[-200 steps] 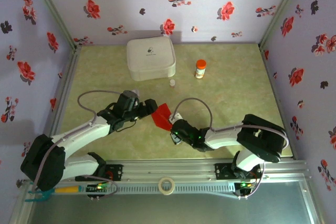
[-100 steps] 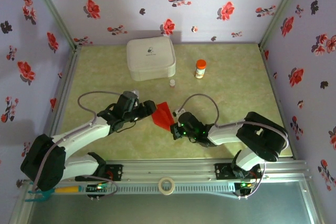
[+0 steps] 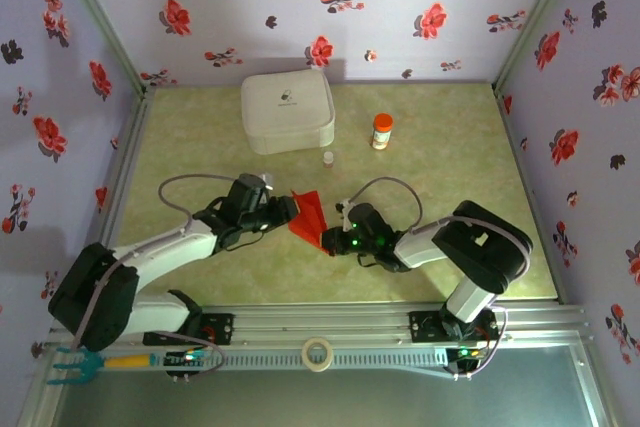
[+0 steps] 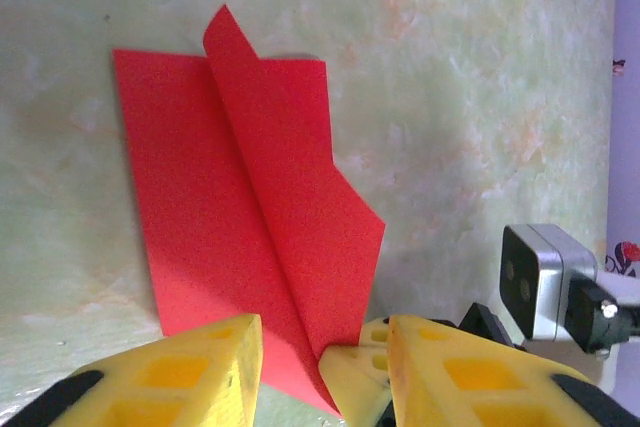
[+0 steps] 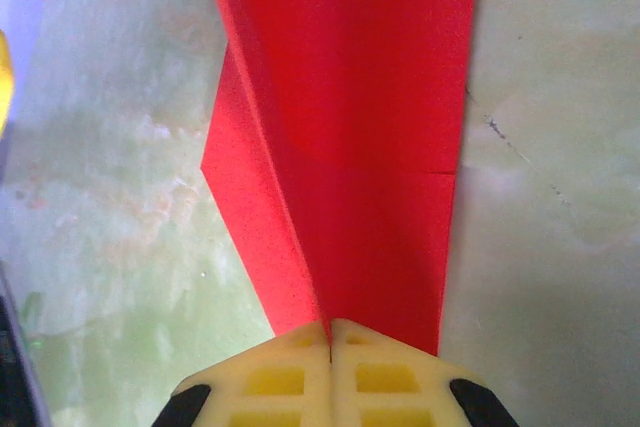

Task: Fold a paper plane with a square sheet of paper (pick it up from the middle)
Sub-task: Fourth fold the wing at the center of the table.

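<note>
The red sheet of paper [image 3: 309, 214] lies mid-table, creased smaller with a raised centre ridge [image 4: 262, 217]. My right gripper [image 3: 332, 239] is shut on the near tip of that ridge [image 5: 330, 332], with the folded flaps spreading away from its fingers. My left gripper [image 3: 287, 209] comes in from the left. In the left wrist view its yellow fingers [image 4: 190, 367] stand apart, either side of the paper's pinched tip and the right gripper's pale fingertips [image 4: 360, 377]. The left gripper [image 4: 322, 332] is open, and its left finger lies over the paper's edge.
A white rounded case [image 3: 287, 112] sits at the back, with an orange-capped bottle [image 3: 381, 131] and a tiny vial [image 3: 328, 158] to its right. A tape roll [image 3: 318, 353] rests on the front rail. Flowered walls close three sides.
My left gripper slid right up to the paper and its jaws narrowed. The right gripper carried the paper slightly back and left, its arm stretching out flatter.
</note>
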Robot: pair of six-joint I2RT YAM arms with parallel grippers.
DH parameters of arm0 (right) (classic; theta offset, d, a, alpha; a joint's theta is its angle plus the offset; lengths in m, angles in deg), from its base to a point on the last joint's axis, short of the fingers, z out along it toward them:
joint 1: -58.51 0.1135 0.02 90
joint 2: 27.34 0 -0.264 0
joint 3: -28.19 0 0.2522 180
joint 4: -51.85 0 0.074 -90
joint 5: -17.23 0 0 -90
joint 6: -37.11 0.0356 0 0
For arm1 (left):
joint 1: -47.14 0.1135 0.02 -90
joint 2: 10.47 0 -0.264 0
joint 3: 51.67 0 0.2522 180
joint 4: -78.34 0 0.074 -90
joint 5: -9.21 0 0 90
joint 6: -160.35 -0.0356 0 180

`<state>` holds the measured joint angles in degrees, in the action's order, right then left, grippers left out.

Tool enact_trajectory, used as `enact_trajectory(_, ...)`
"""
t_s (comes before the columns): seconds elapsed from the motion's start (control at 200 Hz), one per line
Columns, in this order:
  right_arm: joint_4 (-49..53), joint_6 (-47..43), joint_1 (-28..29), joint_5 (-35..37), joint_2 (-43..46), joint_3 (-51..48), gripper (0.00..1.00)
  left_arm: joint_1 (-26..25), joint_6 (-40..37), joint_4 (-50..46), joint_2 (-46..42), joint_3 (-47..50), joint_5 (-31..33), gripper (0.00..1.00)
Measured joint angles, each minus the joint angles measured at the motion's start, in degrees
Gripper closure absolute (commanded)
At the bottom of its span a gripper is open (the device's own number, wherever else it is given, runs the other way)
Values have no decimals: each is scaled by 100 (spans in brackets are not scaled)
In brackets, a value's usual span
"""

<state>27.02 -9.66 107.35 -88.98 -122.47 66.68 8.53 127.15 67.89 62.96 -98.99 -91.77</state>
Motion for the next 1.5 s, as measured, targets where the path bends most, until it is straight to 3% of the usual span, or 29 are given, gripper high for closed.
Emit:
enact_trajectory(0.425, -761, 835, -225, -592, -422, -13, 100, 0, -4, 492, 813, -9, -525, 79)
enact_trajectory(0.635, -898, 1115, -286, -697, -496, -20, 100, 0, -24, 708, 1169, -181, -686, 82)
enact_trajectory(1.15, -1762, 1718, -492, -1091, -868, -184, 100, 0, -22, 1064, 1884, -455, -841, 81)
enact_trajectory(1.5, -1770, 1838, -503, -1104, -876, -186, 100, 0, -20, 1231, 2229, -601, -883, 81)
